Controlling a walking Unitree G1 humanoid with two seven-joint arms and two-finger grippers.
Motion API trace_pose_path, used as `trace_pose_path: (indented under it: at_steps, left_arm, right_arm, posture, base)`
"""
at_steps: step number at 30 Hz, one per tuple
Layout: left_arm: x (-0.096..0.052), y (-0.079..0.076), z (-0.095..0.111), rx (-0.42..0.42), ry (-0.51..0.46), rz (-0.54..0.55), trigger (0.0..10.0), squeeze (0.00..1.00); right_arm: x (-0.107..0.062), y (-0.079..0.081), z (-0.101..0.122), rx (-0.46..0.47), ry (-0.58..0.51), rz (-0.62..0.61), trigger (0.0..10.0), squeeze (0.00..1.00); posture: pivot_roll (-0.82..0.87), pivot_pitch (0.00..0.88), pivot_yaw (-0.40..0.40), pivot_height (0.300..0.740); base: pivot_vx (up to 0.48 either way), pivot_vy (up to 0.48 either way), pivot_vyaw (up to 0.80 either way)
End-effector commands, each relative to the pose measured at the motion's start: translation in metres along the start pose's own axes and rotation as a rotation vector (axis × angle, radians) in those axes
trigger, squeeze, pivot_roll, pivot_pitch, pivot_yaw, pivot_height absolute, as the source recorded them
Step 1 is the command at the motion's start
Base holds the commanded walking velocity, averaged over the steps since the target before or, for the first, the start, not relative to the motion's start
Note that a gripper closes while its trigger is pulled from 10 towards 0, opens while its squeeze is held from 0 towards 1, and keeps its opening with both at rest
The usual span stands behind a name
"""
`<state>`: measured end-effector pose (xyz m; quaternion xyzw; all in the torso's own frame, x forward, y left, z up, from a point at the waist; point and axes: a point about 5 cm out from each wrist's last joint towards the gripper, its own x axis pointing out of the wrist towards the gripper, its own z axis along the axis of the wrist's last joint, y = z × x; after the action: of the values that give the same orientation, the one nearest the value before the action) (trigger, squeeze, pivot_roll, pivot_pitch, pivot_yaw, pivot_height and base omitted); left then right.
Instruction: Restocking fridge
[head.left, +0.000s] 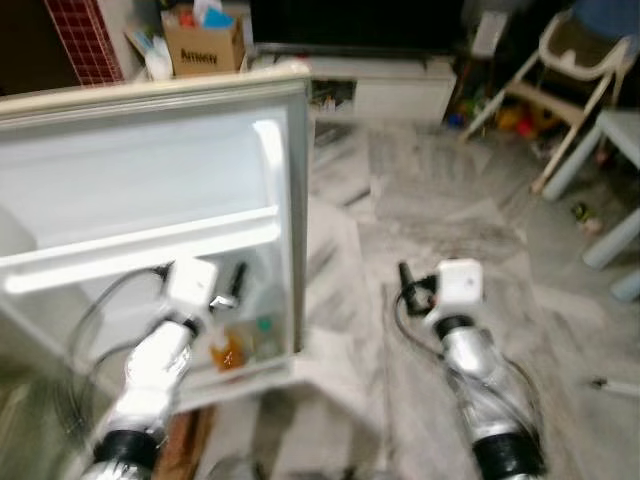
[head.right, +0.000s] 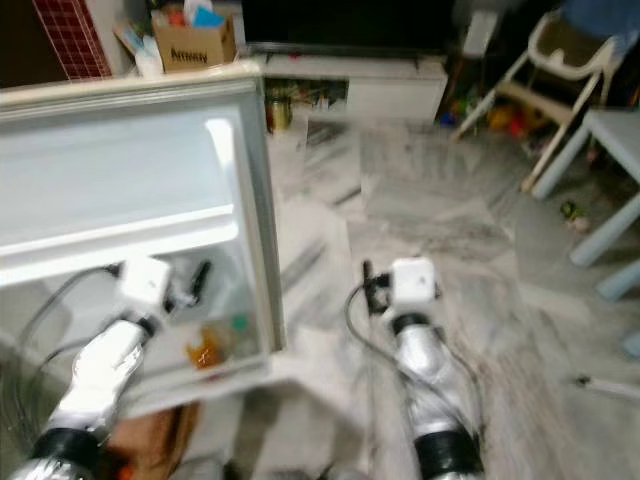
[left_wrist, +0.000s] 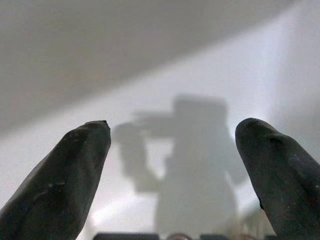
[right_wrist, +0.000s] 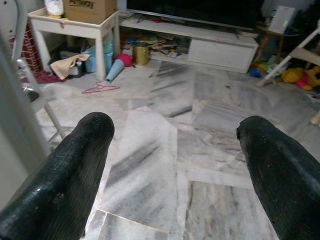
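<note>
The white fridge door (head.left: 150, 170) stands swung open on my left, its inner side with shelf rails facing up at me. In its lower door shelf lie an orange item (head.left: 228, 352) and a clear bottle with a green cap (head.left: 265, 330). My left gripper (head.left: 232, 285) reaches in just above that shelf; in the left wrist view it (left_wrist: 172, 145) is open, empty, and faces the white liner. Over the marble floor to the right of the door, my right gripper (head.left: 408, 285) is held out, open with nothing between its fingers (right_wrist: 70, 165).
Straight ahead a low white TV cabinet (head.left: 390, 85) lines the far wall, with a cardboard box (head.left: 203, 45) on a small table to its left. A white high chair (head.left: 570, 60) and pale table legs (head.left: 610, 150) stand at the right. A pink hanger (right_wrist: 100, 89) lies on the floor.
</note>
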<state>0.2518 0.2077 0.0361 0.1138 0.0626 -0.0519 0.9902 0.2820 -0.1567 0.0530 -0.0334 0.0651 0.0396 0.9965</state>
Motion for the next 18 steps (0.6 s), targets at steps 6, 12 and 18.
trace_pose_path:
  at_steps: [6, 12, 18]
  left_arm:
    - [-0.014, -0.002, 0.0, -0.046, -0.016, 0.038, 10.0, 0.0]
    - [-0.011, -0.007, 0.008, -0.044, -0.038, 0.023, 10.0, 0.0]
    - [-0.002, -0.007, 0.014, -0.036, -0.037, 0.011, 10.0, 0.0]
  right_arm:
    - [0.001, -0.008, 0.001, -0.007, 0.0, -0.012, 10.0, 0.0]
    - [0.002, -0.009, 0.0, -0.005, 0.003, -0.015, 10.0, 0.0]
    - [0.002, -0.009, 0.001, -0.004, -0.001, -0.023, 10.0, 0.0]
  posture:
    - [-0.02, 0.003, -0.049, 0.74]
    - [-0.01, 0.0, -0.055, 0.74]
    - [-0.02, 0.0, -0.05, 0.74]
  base:
    - [0.0, 0.0, 0.0]
    - [0.0, 0.0, -0.09]
    - [0.0, -0.229, -0.53]
